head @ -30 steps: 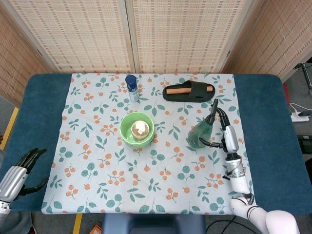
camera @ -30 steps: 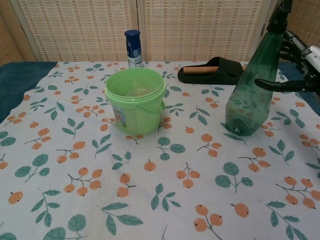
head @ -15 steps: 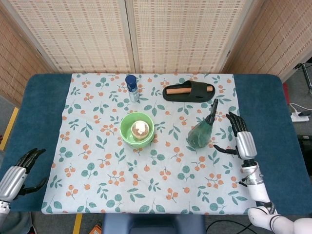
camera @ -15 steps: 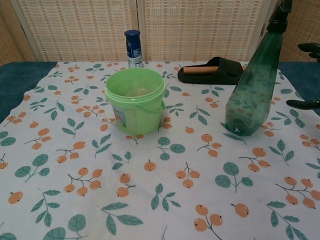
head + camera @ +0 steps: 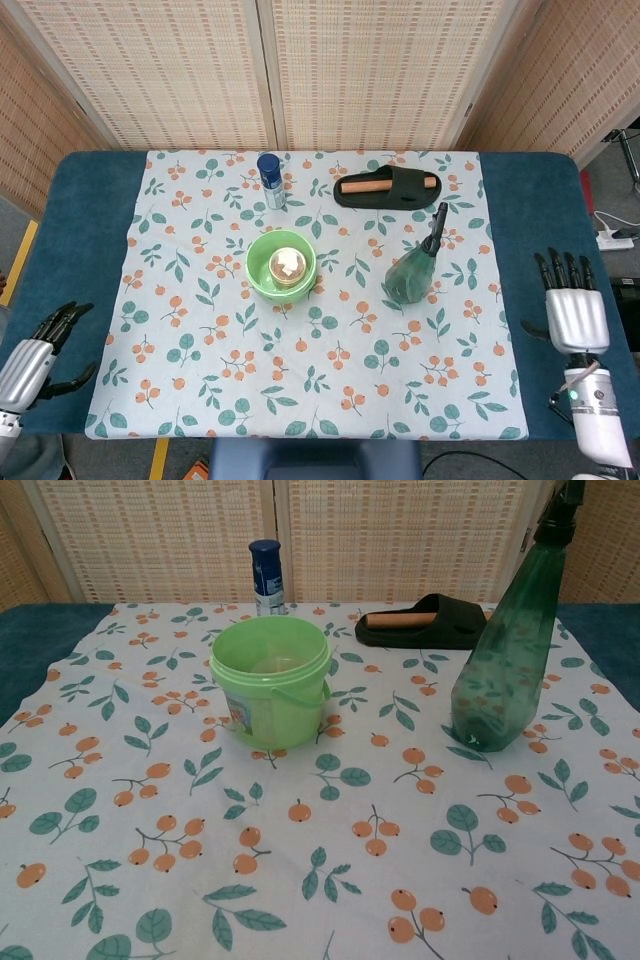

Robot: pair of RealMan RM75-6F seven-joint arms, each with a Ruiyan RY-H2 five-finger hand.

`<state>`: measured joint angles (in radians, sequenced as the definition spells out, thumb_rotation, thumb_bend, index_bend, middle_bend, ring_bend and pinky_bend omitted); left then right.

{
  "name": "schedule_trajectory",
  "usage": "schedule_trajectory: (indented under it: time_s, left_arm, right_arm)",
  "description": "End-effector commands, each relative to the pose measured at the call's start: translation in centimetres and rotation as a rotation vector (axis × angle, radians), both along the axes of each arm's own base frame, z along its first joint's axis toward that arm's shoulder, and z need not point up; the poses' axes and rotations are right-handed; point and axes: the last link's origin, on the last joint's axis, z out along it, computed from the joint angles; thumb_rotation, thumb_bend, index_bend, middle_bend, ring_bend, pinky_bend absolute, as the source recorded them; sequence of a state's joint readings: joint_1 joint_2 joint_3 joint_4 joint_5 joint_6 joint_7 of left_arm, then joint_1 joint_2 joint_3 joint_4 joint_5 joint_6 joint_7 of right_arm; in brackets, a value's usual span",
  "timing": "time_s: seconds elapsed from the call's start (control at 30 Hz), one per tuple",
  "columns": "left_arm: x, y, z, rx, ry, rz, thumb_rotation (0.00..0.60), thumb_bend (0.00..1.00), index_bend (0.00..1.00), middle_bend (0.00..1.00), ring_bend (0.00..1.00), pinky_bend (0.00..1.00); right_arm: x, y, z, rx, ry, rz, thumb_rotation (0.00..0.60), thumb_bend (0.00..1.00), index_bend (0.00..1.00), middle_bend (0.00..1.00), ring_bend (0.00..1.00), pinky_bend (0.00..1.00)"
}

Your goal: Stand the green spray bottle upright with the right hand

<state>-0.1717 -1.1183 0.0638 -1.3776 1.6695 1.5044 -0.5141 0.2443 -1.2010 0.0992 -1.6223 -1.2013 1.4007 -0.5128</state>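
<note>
The green spray bottle [image 5: 414, 269] [image 5: 509, 652] stands upright on the floral cloth, right of centre, its dark nozzle on top. Nothing touches it. My right hand [image 5: 567, 310] hovers over the blue table at the right edge, well clear of the bottle, fingers spread and empty; the chest view does not show it. My left hand [image 5: 38, 347] hovers over the near left corner, fingers apart and holding nothing.
A light green bucket [image 5: 282, 264] [image 5: 271, 679] with something inside stands mid-cloth. A blue-capped bottle [image 5: 270, 179] [image 5: 265, 576] is behind it. A dark slipper [image 5: 388, 186] [image 5: 425, 621] holding a wooden stick lies at the back right.
My right hand released the spray bottle and drew back to the right, out onto the blue table edge. The bottle stays standing. The left hand has barely moved.
</note>
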Motion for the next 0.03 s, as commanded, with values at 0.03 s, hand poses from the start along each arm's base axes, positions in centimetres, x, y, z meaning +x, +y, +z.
schedule_trajectory:
  time_s: [0.03]
  left_arm:
    - [-0.02,0.04,0.09,0.007,0.0,0.002,0.6,0.32,0.06,0.1,0.0,0.11]
  right_arm:
    - [-0.12,1.11,0.54,-0.013,0.006,0.015,0.6,0.0,0.0,0.0,0.0,0.0]
